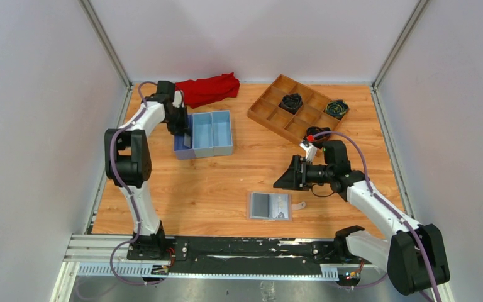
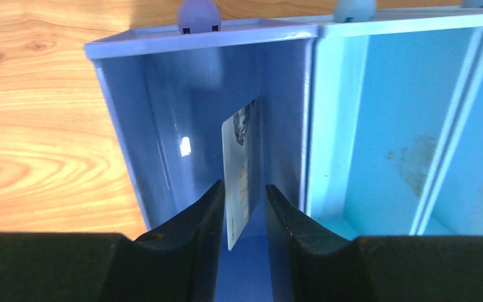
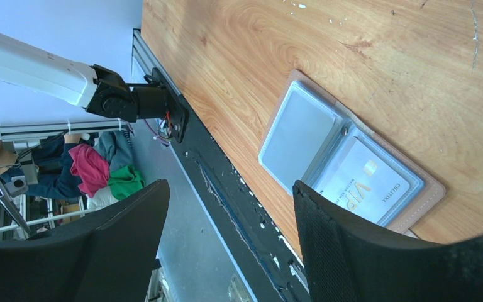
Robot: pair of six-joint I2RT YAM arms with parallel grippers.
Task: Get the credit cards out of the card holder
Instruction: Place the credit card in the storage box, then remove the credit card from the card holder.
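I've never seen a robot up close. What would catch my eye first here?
A pale card stands on edge in the darker end compartment of the blue tray, between the parted fingers of the left tool. At the front of the table the card holder lies open with a VIP card in one panel, the right tool open nearby.

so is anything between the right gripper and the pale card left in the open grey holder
Nothing visible does. The open right gripper hangs beside the flat grey card holder; the pale card sits in one panel, bare wooden table between.
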